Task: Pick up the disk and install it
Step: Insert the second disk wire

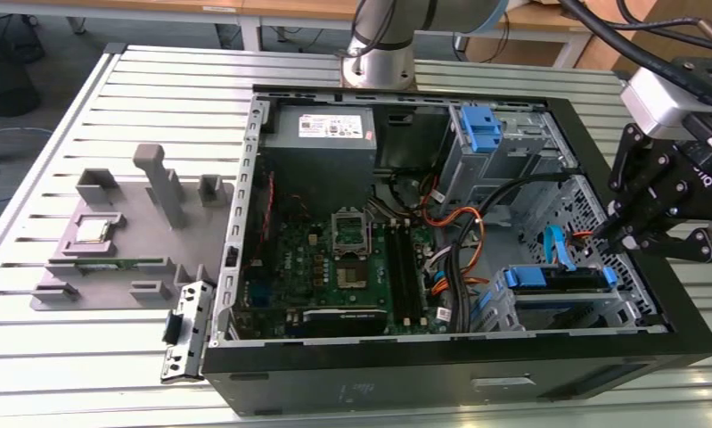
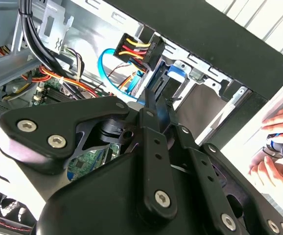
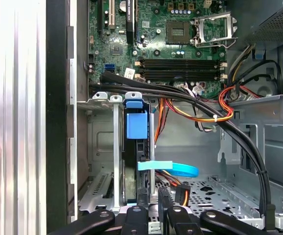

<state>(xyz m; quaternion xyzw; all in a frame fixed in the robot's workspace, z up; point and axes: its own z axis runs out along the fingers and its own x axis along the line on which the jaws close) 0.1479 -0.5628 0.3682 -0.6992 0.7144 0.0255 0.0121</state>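
Note:
The disk (image 1: 558,278), in its blue carrier frame, sits in the lower drive cage (image 1: 611,312) at the exterior view's right of the open computer case (image 1: 451,379). In the first wrist view the disk (image 3: 134,161) stands on edge in the cage, its blue tab toward the motherboard. My gripper (image 1: 641,242) hangs above the case's side wall, just beyond the cage and apart from the disk. In both wrist views the black fingers lie close together with nothing between them, as seen on the gripper (image 2: 149,98) and again on the gripper (image 3: 152,208).
A blue data cable (image 3: 173,169) and orange-red power wires (image 3: 200,115) run beside the cage. A bare blue bracket (image 1: 483,129) sits in the upper bay. A grey fixture (image 1: 118,241) stands on the slatted table. A person's hands (image 2: 278,147) are just outside the case.

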